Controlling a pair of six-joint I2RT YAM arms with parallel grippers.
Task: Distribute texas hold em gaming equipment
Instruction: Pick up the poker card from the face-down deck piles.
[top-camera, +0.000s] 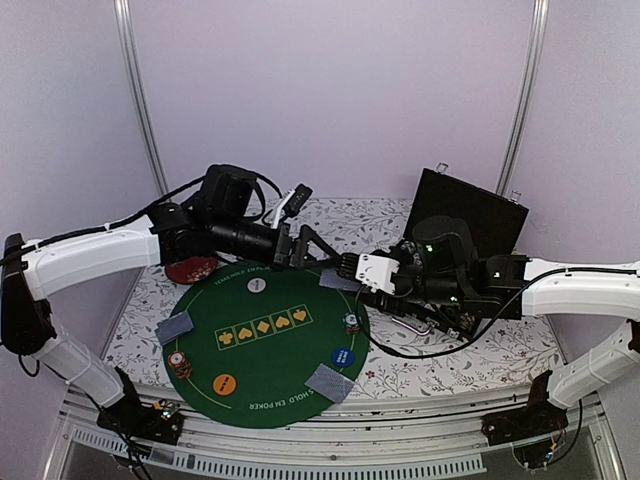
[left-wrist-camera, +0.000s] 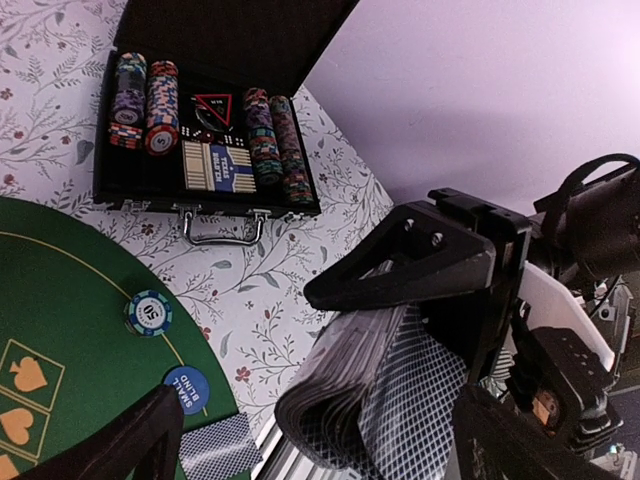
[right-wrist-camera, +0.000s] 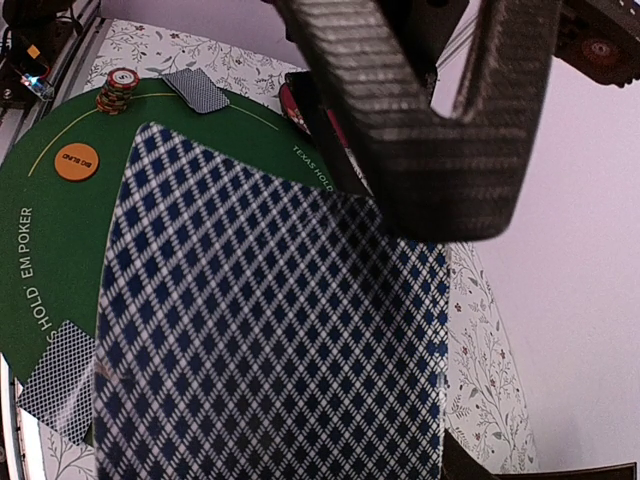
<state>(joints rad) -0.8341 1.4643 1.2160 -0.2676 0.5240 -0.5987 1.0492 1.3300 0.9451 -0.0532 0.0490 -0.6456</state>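
Note:
The round green poker mat (top-camera: 262, 345) holds face-down cards at its left edge (top-camera: 175, 327) and near right edge (top-camera: 330, 383), chip stacks (top-camera: 178, 362) (top-camera: 351, 322), and white (top-camera: 257, 285), blue (top-camera: 342, 357) and orange (top-camera: 225, 383) buttons. My right gripper (top-camera: 350, 268) is shut on a deck of cards (left-wrist-camera: 370, 400) above the mat's far right edge; its top card (right-wrist-camera: 270, 330) fills the right wrist view. My left gripper (top-camera: 303, 245) faces it, jaws wide open (left-wrist-camera: 243, 345), one finger over the deck's end. The deck (top-camera: 338, 280) shows just below them.
An open black case (left-wrist-camera: 205, 195) with rows of chips, dice and a boxed deck stands on the floral cloth behind the right arm (top-camera: 470, 215). A dark red disc (top-camera: 190, 268) lies off the mat's far left. The table's front rail (top-camera: 330, 440) runs along the near edge.

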